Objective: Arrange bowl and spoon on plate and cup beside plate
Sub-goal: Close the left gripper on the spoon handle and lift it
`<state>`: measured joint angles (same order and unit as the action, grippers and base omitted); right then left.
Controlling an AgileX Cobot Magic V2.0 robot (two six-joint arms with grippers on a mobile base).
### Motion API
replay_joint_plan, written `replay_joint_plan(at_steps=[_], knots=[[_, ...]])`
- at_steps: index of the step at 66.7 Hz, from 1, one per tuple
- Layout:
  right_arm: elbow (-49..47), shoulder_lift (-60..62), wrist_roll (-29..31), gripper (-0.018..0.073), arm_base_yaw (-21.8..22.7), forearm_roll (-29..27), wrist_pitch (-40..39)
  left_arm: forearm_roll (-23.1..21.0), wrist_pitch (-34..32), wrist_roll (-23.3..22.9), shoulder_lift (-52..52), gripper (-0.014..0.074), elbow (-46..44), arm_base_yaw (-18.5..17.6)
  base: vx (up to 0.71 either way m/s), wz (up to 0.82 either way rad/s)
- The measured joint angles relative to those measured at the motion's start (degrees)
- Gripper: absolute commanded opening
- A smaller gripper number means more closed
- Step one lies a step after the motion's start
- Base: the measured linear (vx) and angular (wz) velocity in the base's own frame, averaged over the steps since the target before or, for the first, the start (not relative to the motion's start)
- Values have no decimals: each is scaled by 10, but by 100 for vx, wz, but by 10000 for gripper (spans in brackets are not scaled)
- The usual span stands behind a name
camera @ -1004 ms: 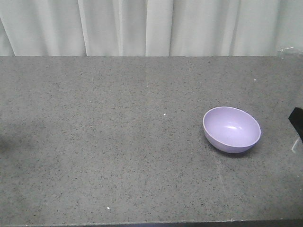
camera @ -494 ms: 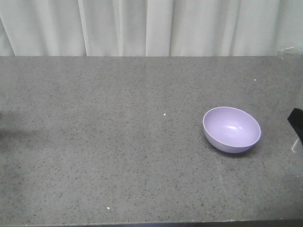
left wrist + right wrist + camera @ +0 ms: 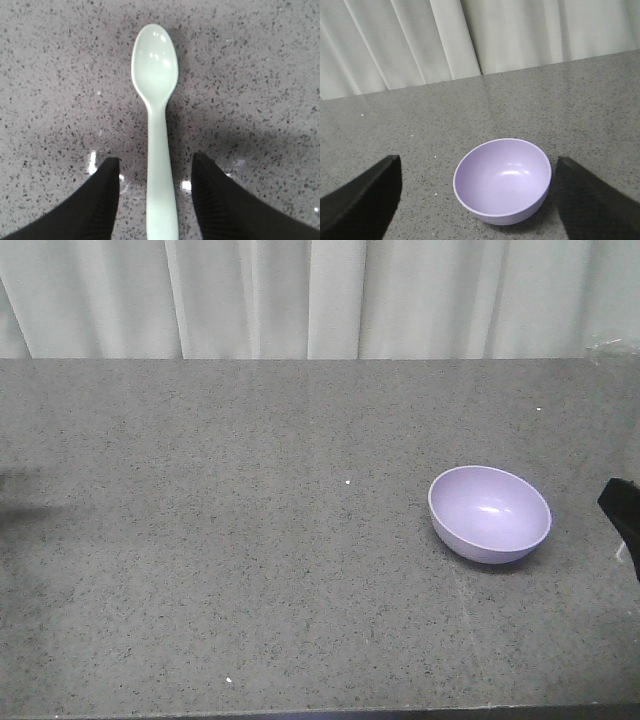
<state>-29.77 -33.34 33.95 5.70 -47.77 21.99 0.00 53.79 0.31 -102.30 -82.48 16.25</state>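
Observation:
The lavender bowl sits upright and empty on the grey speckled table, right of centre. In the right wrist view the bowl lies just ahead of my right gripper, whose black fingers stand wide open to either side of it; a dark bit of one finger shows at the right edge of the front view. A mint-green spoon lies flat on the table, bowl end pointing away. My left gripper is open, fingers either side of the handle with a gap on both sides. The plate and the cup are out of view.
Pale curtains hang behind the table's far edge. The table's front edge runs along the bottom of the front view. A faint shadow lies at the far left of the tabletop.
The dark tip of the right gripper at the right edge has crept a little further into view toward the bowl. The bowl has not moved.

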Motion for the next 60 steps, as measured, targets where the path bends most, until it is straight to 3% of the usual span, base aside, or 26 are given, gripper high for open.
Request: replay_joint_plan(at_steps=[60], knots=[[0, 0, 0, 589, 0, 0, 1, 0, -31, -3, -76, 330, -1, 0, 0, 0]])
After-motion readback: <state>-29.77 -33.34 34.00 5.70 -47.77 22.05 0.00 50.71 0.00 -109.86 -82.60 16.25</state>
